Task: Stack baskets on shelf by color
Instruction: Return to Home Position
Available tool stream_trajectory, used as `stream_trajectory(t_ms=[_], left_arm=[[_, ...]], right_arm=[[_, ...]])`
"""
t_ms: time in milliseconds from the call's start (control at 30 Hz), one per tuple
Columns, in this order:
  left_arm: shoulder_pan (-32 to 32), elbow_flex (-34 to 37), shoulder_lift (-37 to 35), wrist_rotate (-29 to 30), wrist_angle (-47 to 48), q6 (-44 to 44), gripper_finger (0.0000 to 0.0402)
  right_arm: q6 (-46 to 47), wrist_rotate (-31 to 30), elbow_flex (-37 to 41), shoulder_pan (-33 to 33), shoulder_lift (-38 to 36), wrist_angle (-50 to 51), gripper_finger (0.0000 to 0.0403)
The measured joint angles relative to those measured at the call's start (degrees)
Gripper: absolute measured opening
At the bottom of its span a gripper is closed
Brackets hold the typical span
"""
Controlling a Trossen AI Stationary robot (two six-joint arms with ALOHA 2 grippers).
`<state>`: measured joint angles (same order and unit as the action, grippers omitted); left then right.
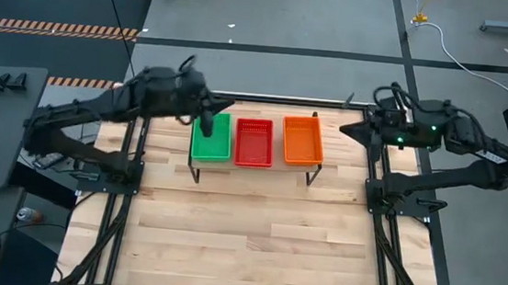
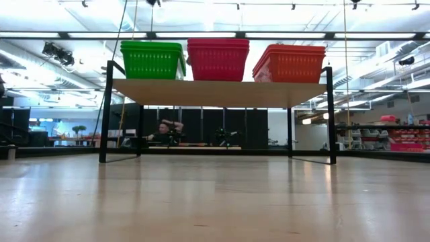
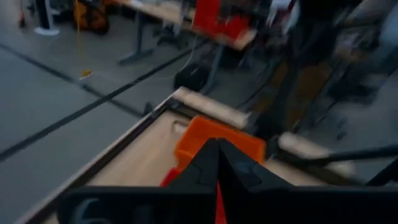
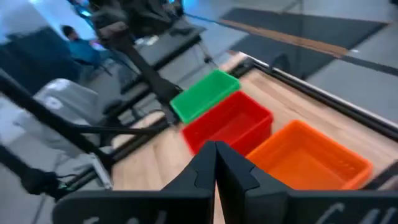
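Low view, shelf: We are looking level at the shelf (image 2: 218, 92), which is carrying a green stack (image 2: 153, 60), a red stack (image 2: 218, 59) and an orange stack (image 2: 290, 64) side by side.
Low view, room: The table (image 2: 215, 195) is lying open in front of the shelf and under it.
High view, edges: The shelf is standing near the table's far edge, with narrow gaps between the stacks.
High view, left gripper: The left gripper (image 1: 207, 127) is hovering over the far part of the green stack.
High view, right gripper: The right gripper (image 1: 347, 129) is pointing at the orange stack's far right corner, clear of it.
Left wrist view: We are finding the fingers (image 3: 205, 163) pressed together on nothing. The orange stack (image 3: 214, 135) is lying ahead by the table's edge.
Right wrist view: These fingers (image 4: 202, 167) are also meeting with nothing between them. All three stacks are lying ahead.
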<state>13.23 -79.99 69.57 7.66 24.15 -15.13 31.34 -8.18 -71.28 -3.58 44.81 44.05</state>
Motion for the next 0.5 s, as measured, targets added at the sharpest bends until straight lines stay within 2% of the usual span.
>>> stream_trajectory(t_ms=[67, 133, 267, 333, 433, 500], left_arm=[[0.1, 7.6, -5.1, -0.8, -5.8, -2.6, 0.0005], [0.1, 13.5, -9.7, -0.8, -9.1, -3.9, 0.0004], [0.1, 22.8, -18.4, -0.8, -12.8, -6.1, 0.0004], [0.1, 27.0, -22.3, -0.9, -15.6, -7.6, 0.0003], [0.1, 33.0, -27.7, -0.9, -17.9, -10.3, 0.0003], [0.1, 36.6, -30.6, -0.9, -18.6, -12.2, 0.0003]], right_arm=[[-0.4, 2.1, 3.9, -0.2, -2.6, -2.7, 0.0013], [-0.5, 3.7, 6.4, -0.2, -4.4, -1.2, 0.0009], [2.1, 2.0, 9.9, -0.2, -6.6, -1.3, 0.0007], [0.1, -1.7, 12.8, -0.2, -8.7, -8.0, 0.0012], [-4.4, -8.2, 19.1, -0.3, -12.8, -23.1, 0.0012], [-5.7, -10.3, 24.2, -0.7, -15.3, -32.3, 0.0008]])
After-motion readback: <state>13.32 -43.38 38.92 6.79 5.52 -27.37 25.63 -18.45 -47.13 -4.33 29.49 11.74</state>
